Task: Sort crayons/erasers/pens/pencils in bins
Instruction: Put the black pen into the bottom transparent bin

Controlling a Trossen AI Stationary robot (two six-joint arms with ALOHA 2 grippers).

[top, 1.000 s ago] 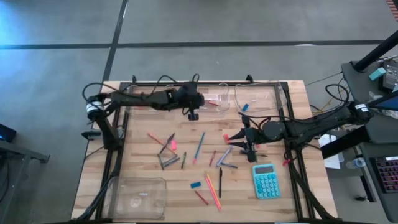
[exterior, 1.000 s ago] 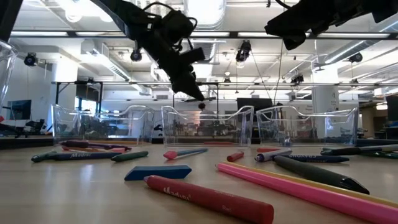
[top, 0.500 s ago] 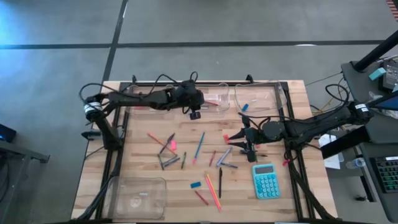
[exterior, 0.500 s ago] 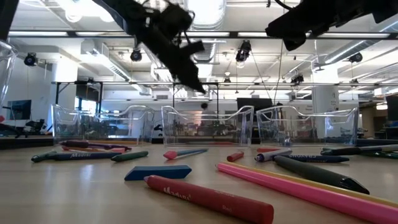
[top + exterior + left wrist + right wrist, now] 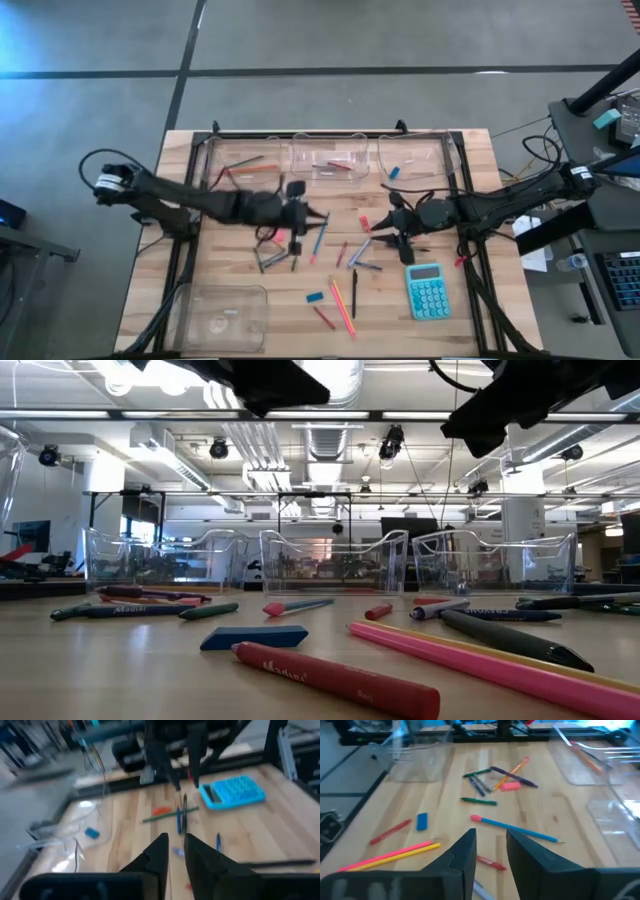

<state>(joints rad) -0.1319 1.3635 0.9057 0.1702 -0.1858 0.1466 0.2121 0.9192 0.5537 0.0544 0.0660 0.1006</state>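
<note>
Left claw (image 5: 318, 217) hovers narrowly parted above scattered pencils (image 5: 320, 236).

floor (image 5: 100, 60): grey concrete, dark seams | ceiling (image 5: 330, 435): exposed ducts, strip lights | table (image 5: 230, 270): light wood planks

The left wrist view is motion-blurred, smearing the calculator (image 5: 231, 791) and sticks.
</note>
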